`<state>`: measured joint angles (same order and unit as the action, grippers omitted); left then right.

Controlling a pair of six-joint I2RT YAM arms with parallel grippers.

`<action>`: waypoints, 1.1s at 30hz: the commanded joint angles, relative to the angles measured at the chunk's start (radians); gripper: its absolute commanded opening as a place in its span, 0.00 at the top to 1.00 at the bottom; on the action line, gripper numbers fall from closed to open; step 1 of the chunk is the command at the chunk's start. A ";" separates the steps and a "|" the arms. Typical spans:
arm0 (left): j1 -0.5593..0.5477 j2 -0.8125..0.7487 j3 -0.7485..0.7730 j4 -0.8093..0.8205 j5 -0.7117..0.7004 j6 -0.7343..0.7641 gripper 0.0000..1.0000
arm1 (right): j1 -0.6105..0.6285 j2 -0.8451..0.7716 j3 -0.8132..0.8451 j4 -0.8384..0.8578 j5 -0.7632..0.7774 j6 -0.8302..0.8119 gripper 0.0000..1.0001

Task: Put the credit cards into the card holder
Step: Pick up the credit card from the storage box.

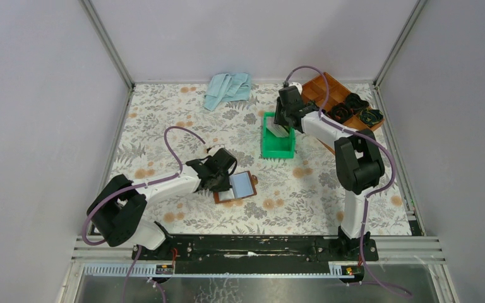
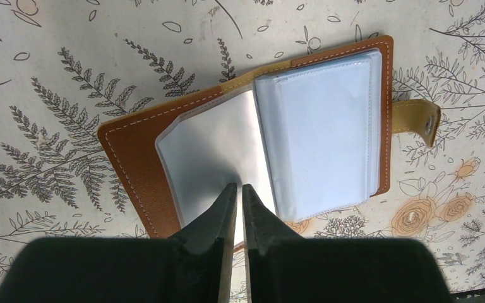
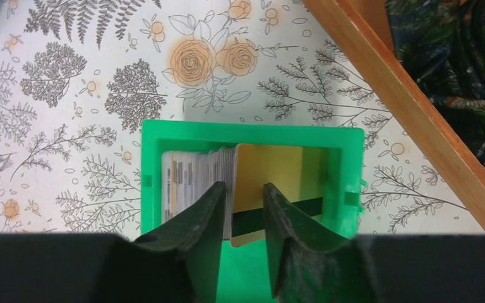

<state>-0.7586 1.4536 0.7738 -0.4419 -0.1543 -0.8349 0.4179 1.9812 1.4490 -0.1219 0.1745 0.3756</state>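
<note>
Two arms reach out over the flower-printed worktop in the overhead view. The left claw sits at the left edge of the card holder, which lies open and flat near the middle of the worktop with its pale pages up. The right claw points down into the green bin, which stands farther back and right of centre, well apart from the card holder. Near the bin on its right lies a wooden tray with dark things in some compartments. A light blue cloth is bunched at the far edge.

From the left wrist, the card holder shows a brown leather cover under a stack of clear sleeves. Its snap tab sticks out on the right. One sleeve page is turned out to the left and the rest lie to the right. The left claw is clenched almost fully, with only a thin slit between its fingers, and their tips are over the lower edge of the turned page. Whether they pinch that page cannot be told.

From the right wrist, the green bin holds the credit cards standing on edge, packed toward its left side. A gold-tan card with a dark stripe leans away from the pack toward the right. The right claw is released, its fingers standing apart. One finger is in front of the pack and the other in front of the gold-tan card, whose left edge shows in the gap between them. A corner of the wooden tray fills the upper right.
</note>
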 commanded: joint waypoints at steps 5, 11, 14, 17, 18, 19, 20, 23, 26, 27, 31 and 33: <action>-0.006 -0.015 0.000 0.032 -0.012 0.020 0.86 | -0.003 -0.019 0.007 0.002 -0.004 0.008 0.77; -0.006 -0.013 -0.001 0.035 -0.008 0.019 0.86 | -0.004 -0.047 -0.009 0.006 0.005 0.004 0.82; -0.005 -0.015 -0.001 0.035 -0.009 0.017 0.86 | -0.005 -0.061 -0.018 0.008 0.006 0.003 0.83; -0.006 -0.017 -0.002 0.035 -0.007 0.016 0.86 | -0.007 -0.072 -0.019 0.008 0.007 0.001 0.85; -0.006 -0.016 -0.001 0.035 -0.008 0.014 0.86 | -0.008 -0.075 -0.019 0.008 0.006 0.002 0.86; -0.005 -0.016 -0.002 0.035 -0.007 0.013 0.86 | -0.008 -0.077 -0.021 0.008 0.006 0.001 0.87; -0.006 -0.016 -0.003 0.035 -0.005 0.013 0.86 | -0.008 -0.079 -0.021 0.008 0.006 0.001 0.87; -0.006 -0.014 -0.002 0.035 -0.005 0.013 0.86 | -0.010 -0.084 -0.023 0.008 0.005 0.000 0.87; -0.005 -0.014 -0.001 0.036 -0.006 0.013 0.86 | -0.011 -0.084 -0.027 0.009 0.001 0.002 0.87; -0.005 -0.013 -0.001 0.035 -0.005 0.013 0.86 | -0.011 -0.084 -0.027 0.010 0.000 0.003 0.87; -0.006 -0.011 -0.003 0.035 -0.004 0.013 0.86 | -0.012 -0.084 -0.030 0.014 -0.005 0.006 0.86; -0.006 -0.011 -0.004 0.035 -0.004 0.014 0.86 | -0.012 -0.085 -0.031 0.013 -0.004 0.006 0.85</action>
<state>-0.7586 1.4536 0.7738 -0.4416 -0.1539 -0.8345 0.4084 1.9476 1.4254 -0.1158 0.1852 0.3733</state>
